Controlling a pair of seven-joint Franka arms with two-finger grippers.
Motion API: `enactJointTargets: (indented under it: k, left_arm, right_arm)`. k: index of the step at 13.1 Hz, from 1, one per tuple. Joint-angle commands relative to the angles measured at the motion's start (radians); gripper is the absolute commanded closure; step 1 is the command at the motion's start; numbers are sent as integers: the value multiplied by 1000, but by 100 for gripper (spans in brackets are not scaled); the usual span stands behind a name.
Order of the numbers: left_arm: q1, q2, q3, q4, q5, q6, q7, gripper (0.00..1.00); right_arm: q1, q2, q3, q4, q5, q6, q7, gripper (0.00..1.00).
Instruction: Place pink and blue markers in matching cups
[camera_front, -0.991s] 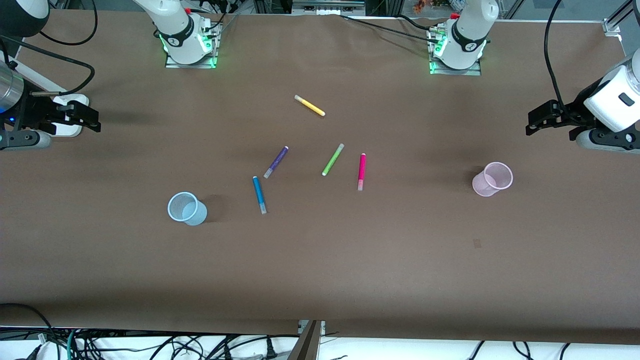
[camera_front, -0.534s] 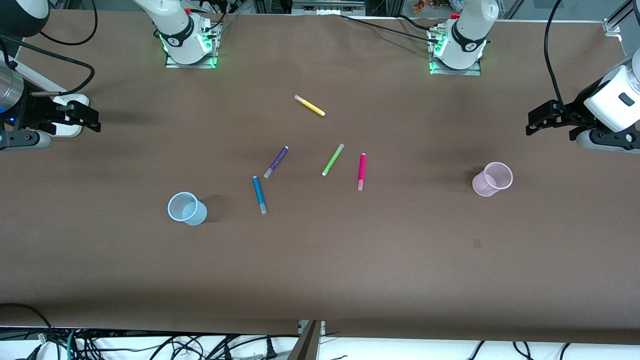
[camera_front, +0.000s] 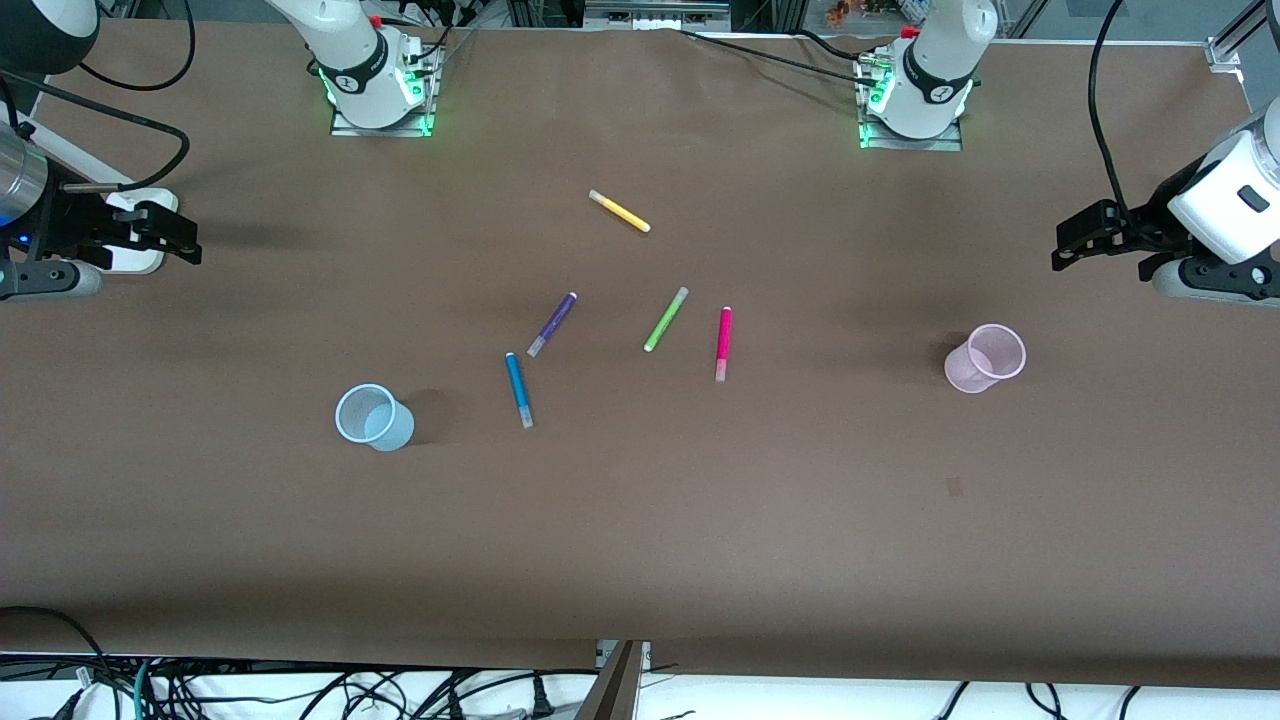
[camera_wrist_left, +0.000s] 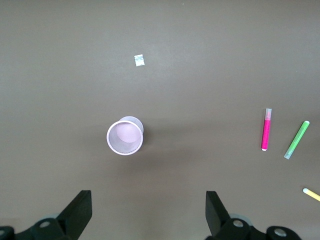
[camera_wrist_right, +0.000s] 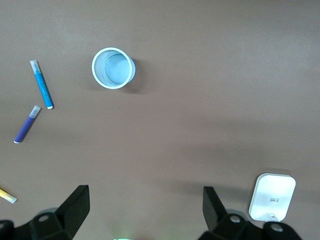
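Pink and blue alike, nothing is sorted yet; both cups stand empty and both markers lie flat on the brown worktop (camera_front: 700, 520). Left end effector (camera_front: 1085, 243) hangs with fingers spread wide, holding nothing, over its end of the worktop; the pink cup (camera_front: 986, 358) stands near it, the pink marker (camera_front: 723, 343) well apart toward the middle, beside a lime-green pen (camera_front: 666, 319). Right end effector (camera_front: 165, 235) waits likewise spread and bare; the blue cup (camera_front: 373, 417) stands near it, the blue marker (camera_front: 518, 389) farther off, next to a purple pen (camera_front: 552, 324). Both picks and both drops remain.
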Motion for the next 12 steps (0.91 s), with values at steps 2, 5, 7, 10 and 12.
enactJointTargets:
  k: [2, 5, 7, 10, 12]
  left_arm:
    - [7, 14, -2, 33, -25, -23, 17, 0]
    - [7, 13, -2, 33, -25, -23, 17, 0]
    - [7, 13, -2, 33, -25, -23, 17, 0]
    - [7, 14, -2, 33, -25, -23, 17, 0]
    - [9, 14, -2, 33, -25, -23, 19, 0]
  right_arm:
    - [-7, 14, 2, 28, 13, -7, -12, 0]
    - [-7, 14, 2, 28, 13, -7, -13, 0]
    - [-7, 14, 2, 28, 13, -7, -13, 0]
    - [-6, 18, 2, 30, 13, -7, -12, 0]
    - [-6, 26, 4, 36, 19, -6, -6, 0]
